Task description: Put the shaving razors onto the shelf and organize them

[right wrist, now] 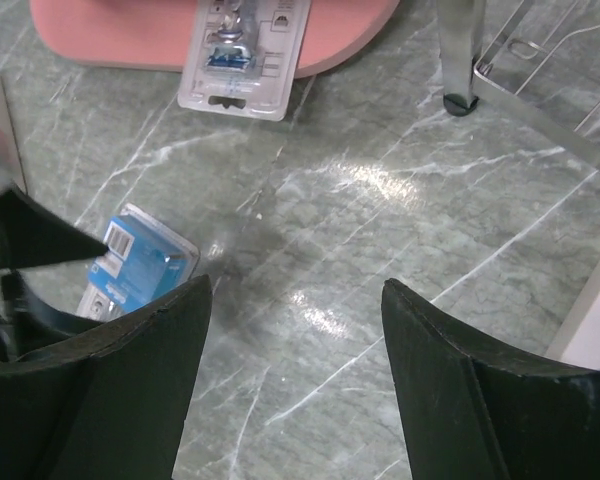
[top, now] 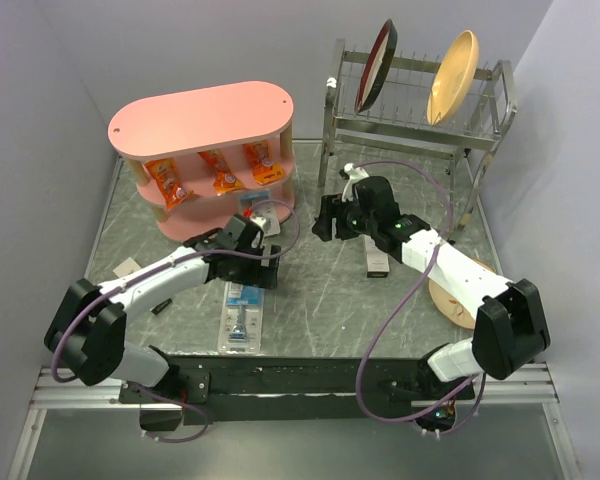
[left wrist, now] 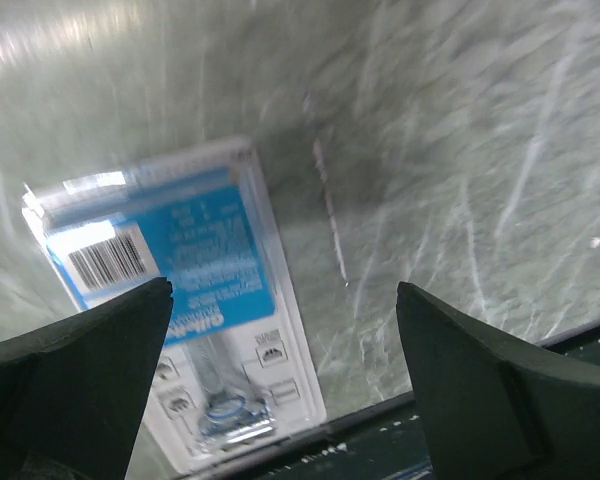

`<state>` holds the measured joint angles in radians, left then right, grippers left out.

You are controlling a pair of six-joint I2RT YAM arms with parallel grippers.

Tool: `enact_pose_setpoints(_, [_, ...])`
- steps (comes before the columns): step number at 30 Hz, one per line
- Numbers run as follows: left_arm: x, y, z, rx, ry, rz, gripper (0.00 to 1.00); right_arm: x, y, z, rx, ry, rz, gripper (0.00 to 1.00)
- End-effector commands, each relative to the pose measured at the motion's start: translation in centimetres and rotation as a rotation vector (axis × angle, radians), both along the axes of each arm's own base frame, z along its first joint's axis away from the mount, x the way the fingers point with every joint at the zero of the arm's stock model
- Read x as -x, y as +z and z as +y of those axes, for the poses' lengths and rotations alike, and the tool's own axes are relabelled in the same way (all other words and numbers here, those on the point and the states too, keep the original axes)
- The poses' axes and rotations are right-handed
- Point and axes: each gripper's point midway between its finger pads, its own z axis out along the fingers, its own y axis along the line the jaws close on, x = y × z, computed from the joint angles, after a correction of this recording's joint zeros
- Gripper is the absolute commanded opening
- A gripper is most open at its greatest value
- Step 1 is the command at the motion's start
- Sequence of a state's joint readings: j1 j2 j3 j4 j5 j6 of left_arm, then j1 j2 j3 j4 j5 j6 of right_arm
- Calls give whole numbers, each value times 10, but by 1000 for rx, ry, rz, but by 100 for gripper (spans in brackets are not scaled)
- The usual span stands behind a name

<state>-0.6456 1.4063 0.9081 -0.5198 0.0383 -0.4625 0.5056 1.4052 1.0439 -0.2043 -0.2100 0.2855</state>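
The pink shelf (top: 202,120) stands at the back left. One razor pack (top: 242,318) lies flat on the table in front of it. It shows in the left wrist view (left wrist: 170,300) with its blue card top, partly under the left finger (left wrist: 80,390). My left gripper (top: 265,272) hovers above its far end, open and empty (left wrist: 280,380). A second razor pack (right wrist: 245,50) rests on the shelf's bottom board (right wrist: 110,35) and overhangs its edge. My right gripper (top: 325,218) is open and empty (right wrist: 295,370) over bare table near the shelf's right end. The first pack also shows in the right wrist view (right wrist: 140,265).
Orange snack packets (top: 220,172) sit on the shelf's middle tier. A metal dish rack (top: 420,125) with a dark plate (top: 376,65) and a yellow plate (top: 452,75) stands at the back right. A white-and-black box (top: 377,262) lies beside the right arm. A wooden disc (top: 450,298) lies under that arm.
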Motion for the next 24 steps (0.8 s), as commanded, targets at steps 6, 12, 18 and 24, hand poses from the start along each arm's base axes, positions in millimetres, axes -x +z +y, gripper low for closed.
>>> enact_pose_setpoints(6, [-4, 2, 17, -52, 234, -12, 99, -5, 20, 3, -11, 8, -72, 77])
enact_pose_setpoints(12, [-22, 11, 26, -107, 242, -80, 99, -4, 18, 6, -29, 12, -56, 77])
enact_pose_setpoints(18, [-17, -11, 34, -155, 268, -25, 99, -11, 28, 6, -20, 17, -95, 77])
enact_pose_setpoints(24, [-13, -27, 45, -159, 263, 6, 100, -9, 27, 0, -12, 8, -108, 77])
